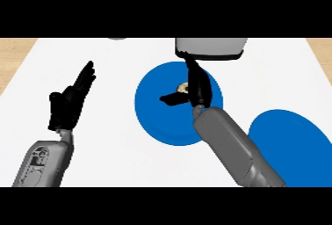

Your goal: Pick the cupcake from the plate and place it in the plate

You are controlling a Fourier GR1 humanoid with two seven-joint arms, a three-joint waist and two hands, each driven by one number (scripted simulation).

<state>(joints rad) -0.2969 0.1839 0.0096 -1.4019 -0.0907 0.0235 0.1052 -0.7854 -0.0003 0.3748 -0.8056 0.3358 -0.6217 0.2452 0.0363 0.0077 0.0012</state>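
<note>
- The counter [117, 145] is a white surface filling most of the frame, with strips of light wood showing at the upper left and upper right corners.
- A blue plate [156, 116] lies at the centre of the frame, slightly above the middle.
- A second blue plate [292, 136] lies at the lower right, cut off by the frame's right edge; nothing rests on its visible part.
- The two plates lie near each other without touching; the right forearm crosses the gap between them.
- The cupcake [183, 87] sits on the central plate, in its upper right part. Only a small tan patch of it shows, the rest being hidden by the right hand.
- The right hand [198, 90] reaches up from the lower centre-right of the frame and lies over the central plate. Its fingers extend straight toward the top of the frame along the cupcake's right side, and its thumb juts out to the left just below the cupcake. Whether fingers or thumb touch the cupcake cannot be told; they are not curled round it.
- The left hand [68, 103] stands at the left of the frame, fingers straight and pointing up and to the right, holding nothing, well apart from both plates.
- A grey container [211, 47] stands at the top centre-right, just above the central plate, cut by the upper edge.
- A small grey object [117, 38] barely shows at the top edge, left of centre; what it is cannot be told.
</note>
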